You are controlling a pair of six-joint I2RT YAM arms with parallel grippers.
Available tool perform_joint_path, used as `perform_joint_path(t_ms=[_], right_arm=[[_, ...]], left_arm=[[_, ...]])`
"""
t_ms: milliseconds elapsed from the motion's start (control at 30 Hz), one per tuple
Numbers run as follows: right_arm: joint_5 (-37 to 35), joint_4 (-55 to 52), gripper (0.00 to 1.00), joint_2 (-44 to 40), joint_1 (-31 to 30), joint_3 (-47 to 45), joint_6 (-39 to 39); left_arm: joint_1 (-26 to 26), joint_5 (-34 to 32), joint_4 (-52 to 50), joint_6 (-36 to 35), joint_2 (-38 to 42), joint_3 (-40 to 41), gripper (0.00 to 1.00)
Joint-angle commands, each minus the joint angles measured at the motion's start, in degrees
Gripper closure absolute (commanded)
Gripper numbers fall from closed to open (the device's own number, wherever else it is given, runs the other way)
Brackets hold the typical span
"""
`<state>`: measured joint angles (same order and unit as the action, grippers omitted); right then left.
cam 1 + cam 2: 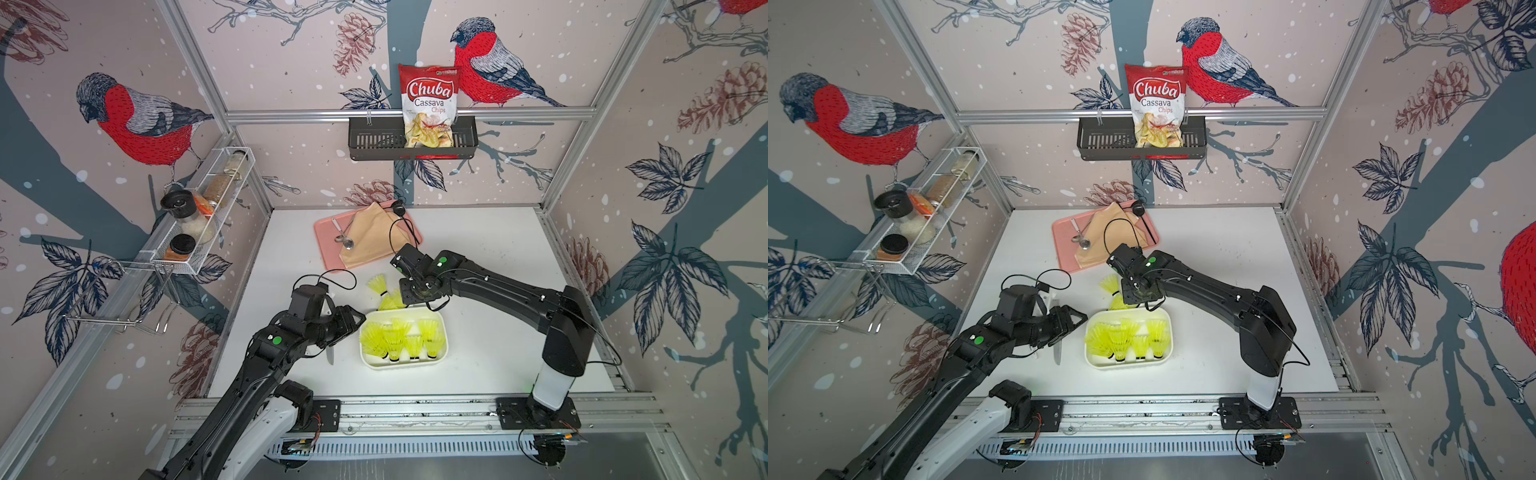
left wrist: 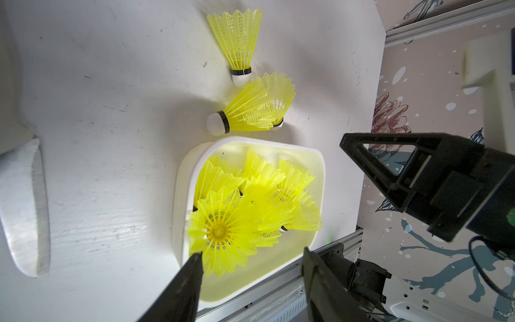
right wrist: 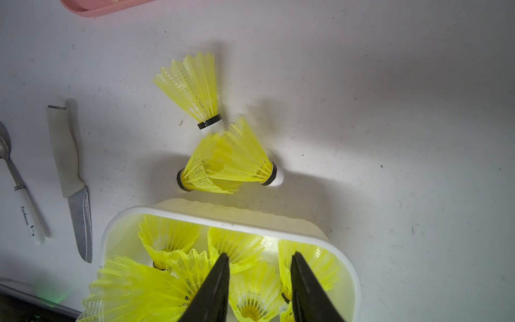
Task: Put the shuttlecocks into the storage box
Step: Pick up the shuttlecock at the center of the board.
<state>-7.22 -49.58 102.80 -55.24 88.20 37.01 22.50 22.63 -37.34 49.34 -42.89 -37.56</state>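
3 shuttlecocks lie just beyond the storage box, 2 lengthwise along its far wall. The right gripper, parted and empty above the box, is nearer than the left gripper, likewise parted.

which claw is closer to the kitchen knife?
Left. The left claw hovers beside the kitchen knife; the right claw is over the storage box, near the loose shuttlecocks.
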Motion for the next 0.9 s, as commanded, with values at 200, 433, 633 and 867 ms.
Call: perform_joint_path(t_ms=[200, 433, 633, 867], right_arm=[[7.06, 3.9, 0.61, 2.4, 6.12, 1.69, -11.93], [7.05, 2.67, 0.6, 10.79, 4.58, 10.72, -14.2], [6.0, 1.68, 0.58, 15.02, 4.86, 15.93, -13.73], [8.97, 2.87, 0.46, 12.97, 7.42, 15.61, -12.14]], left_arm=[[-0.17, -0.77, 10.15, -2.92, -9.78, -3.57, 0.39], [-1.7, -1.72, 13.69, -3.35, -16.65, -4.57, 0.39], [-3.24, -0.79, 17.18, -3.74, -22.43, -5.73, 0.39], [-2.88, 1.2, 17.36, -5.31, -35.19, -11.27, 0.42]])
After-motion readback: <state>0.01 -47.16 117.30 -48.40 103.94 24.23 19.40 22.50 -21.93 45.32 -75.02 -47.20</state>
